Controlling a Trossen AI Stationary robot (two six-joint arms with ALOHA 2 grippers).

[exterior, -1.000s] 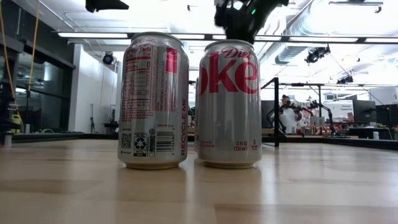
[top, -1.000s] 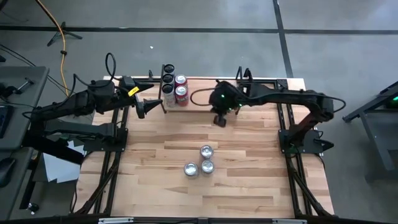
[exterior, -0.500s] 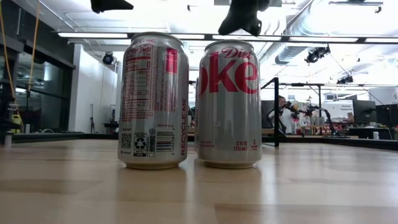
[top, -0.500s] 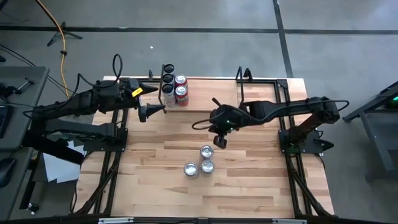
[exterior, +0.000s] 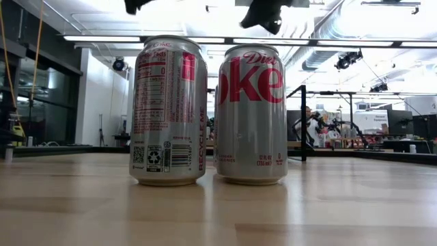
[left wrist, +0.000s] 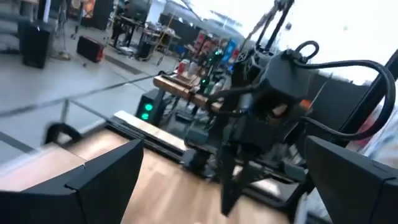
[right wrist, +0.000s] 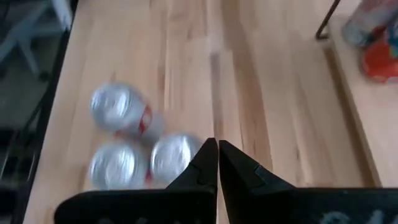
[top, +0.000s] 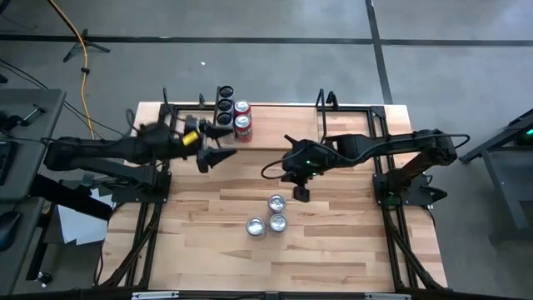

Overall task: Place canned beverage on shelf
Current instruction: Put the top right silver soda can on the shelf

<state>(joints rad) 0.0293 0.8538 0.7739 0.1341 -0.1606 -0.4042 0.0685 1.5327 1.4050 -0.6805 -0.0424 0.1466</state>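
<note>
Three silver canned beverages (top: 276, 203) (top: 277, 222) (top: 256, 227) stand upright together on the table's middle, tops up. The low view shows two of them side by side (exterior: 168, 109) (exterior: 251, 113). My right gripper (top: 301, 193) hangs shut above the table, just to the far right of the cluster, slanting down toward it (right wrist: 217, 163). My left gripper (top: 221, 157) is open and level on the left, in the air near the shelf (top: 275, 133). It faces my right arm (left wrist: 261, 118), with nothing between its fingers. The shelf at the far edge carries several cans (top: 242, 125).
Red and dark cans (top: 223, 107) stand in rows at the shelf's left end; a black upright rod (right wrist: 326, 22) shows in the right wrist view. Bare wood lies left, right and near of the three cans. Black frame rails (top: 150, 208) run along both table sides.
My right gripper has swung from beside the shelf toward the table's near edge and now hangs just to the far right of the can cluster, still shut. My left gripper has moved toward the table's middle, turning level, and has stayed open. The cans have not moved.
</note>
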